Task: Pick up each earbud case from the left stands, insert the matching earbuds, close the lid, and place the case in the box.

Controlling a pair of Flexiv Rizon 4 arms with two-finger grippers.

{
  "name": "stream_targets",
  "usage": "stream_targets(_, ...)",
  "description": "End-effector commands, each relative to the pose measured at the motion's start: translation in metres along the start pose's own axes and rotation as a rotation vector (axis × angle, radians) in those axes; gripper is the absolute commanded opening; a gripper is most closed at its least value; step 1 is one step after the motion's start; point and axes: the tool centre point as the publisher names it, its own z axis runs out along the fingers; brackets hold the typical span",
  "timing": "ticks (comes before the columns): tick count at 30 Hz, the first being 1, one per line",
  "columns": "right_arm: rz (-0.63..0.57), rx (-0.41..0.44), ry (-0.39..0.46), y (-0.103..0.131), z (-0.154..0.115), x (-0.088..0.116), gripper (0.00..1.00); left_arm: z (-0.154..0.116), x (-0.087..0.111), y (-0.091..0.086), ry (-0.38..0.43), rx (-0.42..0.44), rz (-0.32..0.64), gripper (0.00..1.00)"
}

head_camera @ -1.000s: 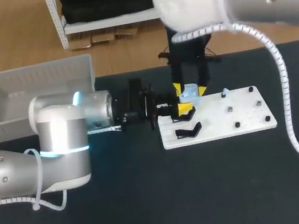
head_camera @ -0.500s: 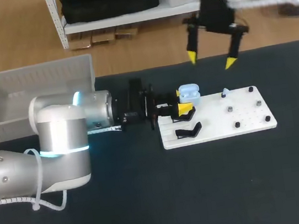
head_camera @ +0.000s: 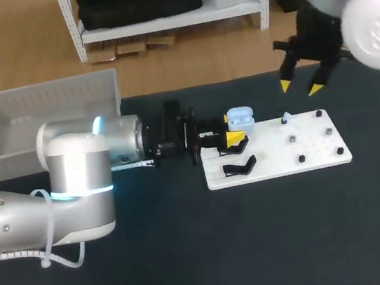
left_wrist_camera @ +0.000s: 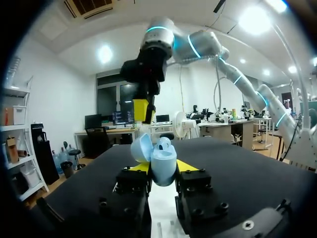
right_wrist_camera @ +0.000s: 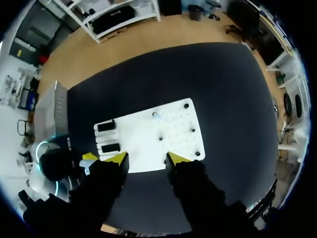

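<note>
A light blue earbud case [head_camera: 241, 115] with its lid up is held at the left edge of the white board [head_camera: 319, 156], and my left gripper [head_camera: 234, 138] is shut on it. In the left wrist view the case [left_wrist_camera: 162, 157] sits between the yellow tips of the left gripper [left_wrist_camera: 162, 168], with one earbud [left_wrist_camera: 165, 144] in it. A second pale earbud [head_camera: 286, 117] stands on the board. My right gripper [head_camera: 302, 87] hangs open and empty above the board's far right part. From its own view, the right gripper [right_wrist_camera: 146, 158] looks down on the board [right_wrist_camera: 173, 139].
Two black stands [head_camera: 239, 167] sit on the board's left part, and several small black and grey pegs dot its right part. A white basket [head_camera: 7, 150] rests at the table's far left corner. My left arm [head_camera: 76, 187] lies across the left side.
My right gripper lifted off the case and swung up and to the right. The left gripper and the case stayed still.
</note>
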Motion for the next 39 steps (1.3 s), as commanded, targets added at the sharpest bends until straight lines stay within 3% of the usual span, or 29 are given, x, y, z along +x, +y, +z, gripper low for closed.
stream_targets(1,-0.045,-0.081,-0.006,-0.004,0.016,-0.003,0.49,0.0,0.001,-0.001,-0.004,-0.006,0.004,0.0)
stream_targets(12,-0.199,-0.008,0.008,-0.014,0.061,-0.017,0.47,0.0,0.001,-0.001,-0.004,-0.006,0.004,0.0)
stream_targets(39,-0.167,0.008,0.064,-0.021,0.108,-0.029,0.47,0.0,0.001,-0.001,-0.004,-0.006,0.004,0.0)
